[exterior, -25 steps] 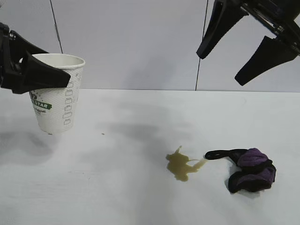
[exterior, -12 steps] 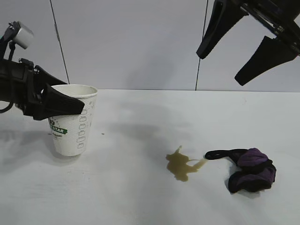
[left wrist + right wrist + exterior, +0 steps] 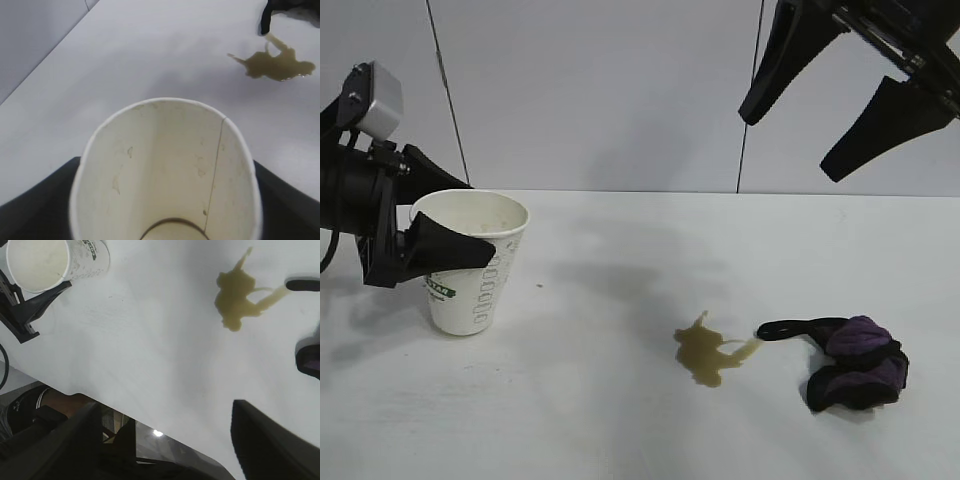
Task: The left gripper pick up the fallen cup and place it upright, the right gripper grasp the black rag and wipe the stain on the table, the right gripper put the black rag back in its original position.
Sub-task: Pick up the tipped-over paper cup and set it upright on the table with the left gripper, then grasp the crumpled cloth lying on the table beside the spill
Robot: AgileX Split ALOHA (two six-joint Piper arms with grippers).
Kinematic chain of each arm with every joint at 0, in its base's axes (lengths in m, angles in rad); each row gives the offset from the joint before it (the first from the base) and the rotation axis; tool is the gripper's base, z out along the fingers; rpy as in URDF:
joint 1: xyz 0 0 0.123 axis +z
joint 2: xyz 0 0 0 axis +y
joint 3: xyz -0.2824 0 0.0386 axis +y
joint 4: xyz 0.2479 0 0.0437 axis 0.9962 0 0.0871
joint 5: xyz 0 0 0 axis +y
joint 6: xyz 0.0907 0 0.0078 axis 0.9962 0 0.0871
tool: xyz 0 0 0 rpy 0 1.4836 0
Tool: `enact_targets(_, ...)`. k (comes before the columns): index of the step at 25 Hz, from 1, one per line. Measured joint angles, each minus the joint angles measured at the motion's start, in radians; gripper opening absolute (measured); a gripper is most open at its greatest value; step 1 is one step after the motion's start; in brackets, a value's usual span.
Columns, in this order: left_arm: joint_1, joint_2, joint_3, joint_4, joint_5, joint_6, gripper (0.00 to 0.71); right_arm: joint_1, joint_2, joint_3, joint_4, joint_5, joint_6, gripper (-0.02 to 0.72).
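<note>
Left pincer (image 3: 445, 250): clamped around the cup (image 3: 470, 262), which stands upright on the desk (image 3: 620, 420) at its left side.
Right pincer (image 3: 840, 100): spread wide, high above the black rag (image 3: 855, 375).
Stain (image 3: 708, 352): just beside the rag's tail.
Risk: a finger dragging on release could topple the cup.

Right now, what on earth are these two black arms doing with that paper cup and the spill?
The left tool is closed around the cup, which stands upright on the table at the left. The spill, a yellowish-brown stain, has not been wiped. The black rag lies just right of it, its thin tail reaching toward the stain. The right tool hangs open high above the rag, holding nothing. So the cup is righted, and the wiping has yet to begin.
</note>
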Motion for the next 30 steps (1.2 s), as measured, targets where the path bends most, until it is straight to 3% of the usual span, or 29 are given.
enact_targets(6, 0.000, 0.000, 0.000, 0.000, -0.032, -0.067, 0.680, 0.000, 0.000, 0.000, 0.000, 0.000, 0.000, 0.495)
enact_targets(18, 0.000, -0.046, -0.001, 0.145, -0.105, -0.197, 0.693, 0.000, 0.000, 0.000, 0.000, -0.001, 0.000, 0.495)
enact_targets(26, 0.000, -0.127, -0.001, 0.472, -0.219, -0.534, 0.693, 0.000, 0.000, 0.000, 0.000, -0.001, 0.000, 0.495)
enact_targets(30, 0.000, -0.165, -0.001, 0.677, -0.266, -0.829, 0.692, 0.000, 0.000, 0.000, 0.000, -0.001, 0.000, 0.495)
